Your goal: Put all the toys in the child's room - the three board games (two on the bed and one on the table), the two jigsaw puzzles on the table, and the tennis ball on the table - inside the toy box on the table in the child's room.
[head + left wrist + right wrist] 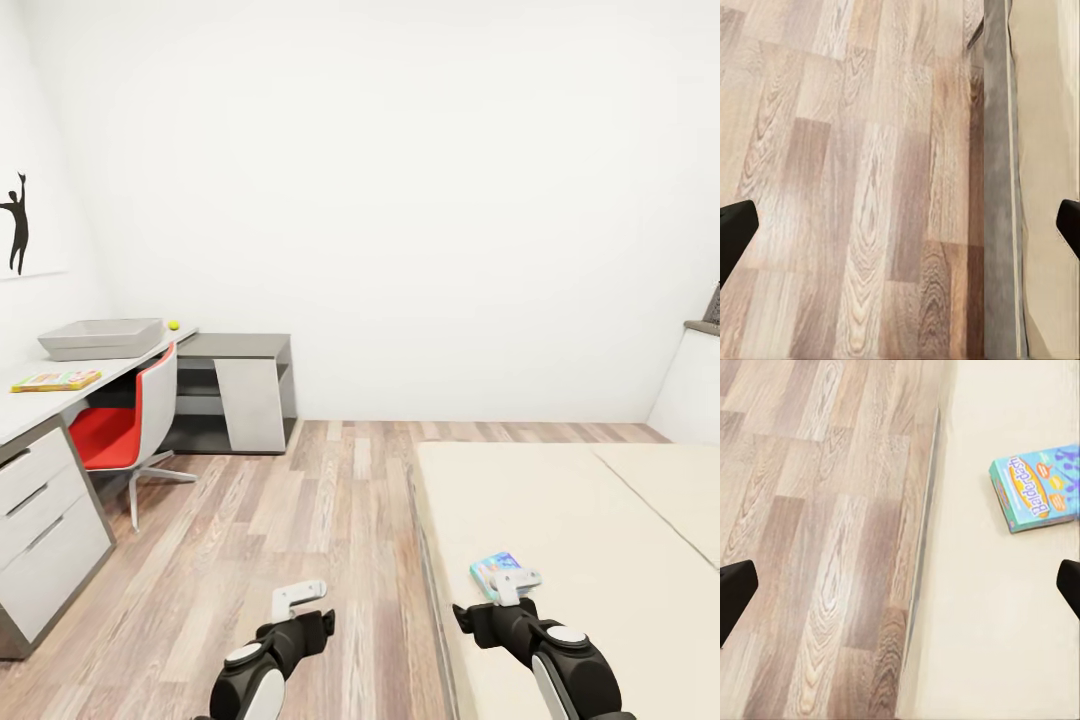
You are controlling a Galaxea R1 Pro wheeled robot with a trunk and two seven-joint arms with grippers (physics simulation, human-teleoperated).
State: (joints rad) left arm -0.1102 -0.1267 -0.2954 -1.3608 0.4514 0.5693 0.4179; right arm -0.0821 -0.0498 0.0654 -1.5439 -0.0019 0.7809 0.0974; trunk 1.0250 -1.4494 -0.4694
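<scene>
1. Nearest the camera, the right gripper [516,580] hangs open and empty over the bed [600,560]; the left gripper [298,598], jaws also apart, hangs over the floor [300,500].
2. Across the room, the toy box [100,338] sits on the table [30,405].
3. One light-blue board game [1039,489] lies flat just beyond the right claw, long axis slanted, so the right arm is nearer.
4. Beside the box rests the tennis ball [173,325].

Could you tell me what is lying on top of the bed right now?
One light blue board game lies flat on the bed near its floor-side edge, just ahead of the right gripper, which partly covers it in the head view. The rest of the visible cover is bare; the far right is out of frame.
</scene>
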